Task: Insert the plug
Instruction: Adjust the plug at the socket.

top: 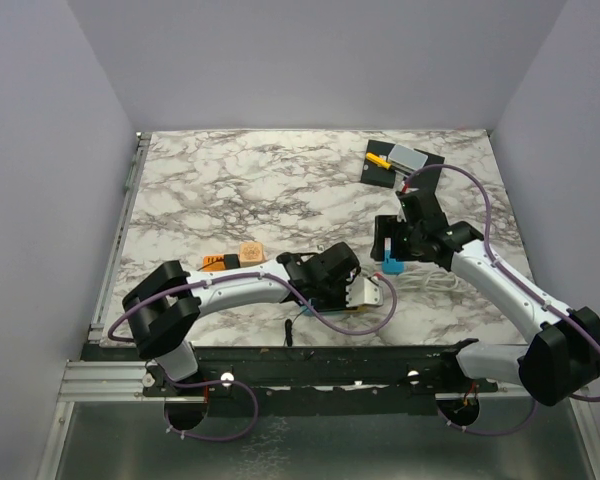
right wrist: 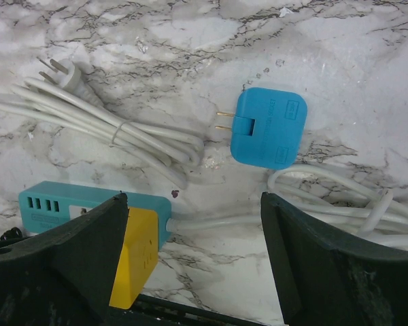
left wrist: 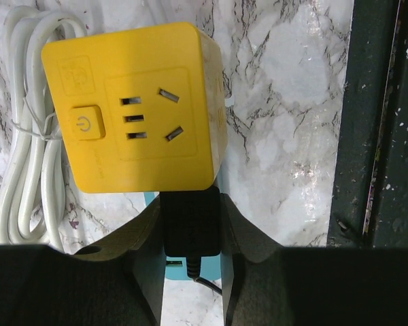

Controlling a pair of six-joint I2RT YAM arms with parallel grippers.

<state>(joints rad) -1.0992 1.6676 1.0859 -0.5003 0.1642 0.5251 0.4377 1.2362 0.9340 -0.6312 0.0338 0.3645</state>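
Black rectangular plug (left wrist: 190, 234) sits clenched in the left claw (left wrist: 190, 214), right at the near edge of the yellow cube socket block (left wrist: 136, 109) just ahead. The cube's outlets face the wrist camera beside a button bearing a power symbol, with a bundled white cord (left wrist: 27, 149) to its left and a dark table-edge rail (left wrist: 374, 136) to its right. Spread wide and holding nothing, the right claw (right wrist: 194, 200) hangs over the marble tabletop (right wrist: 190, 41), a teal power strip (right wrist: 75, 198) by its left finger and, farther ahead, a blue square two-pronged adapter (right wrist: 265, 129) whose moulded marks are unreadable.
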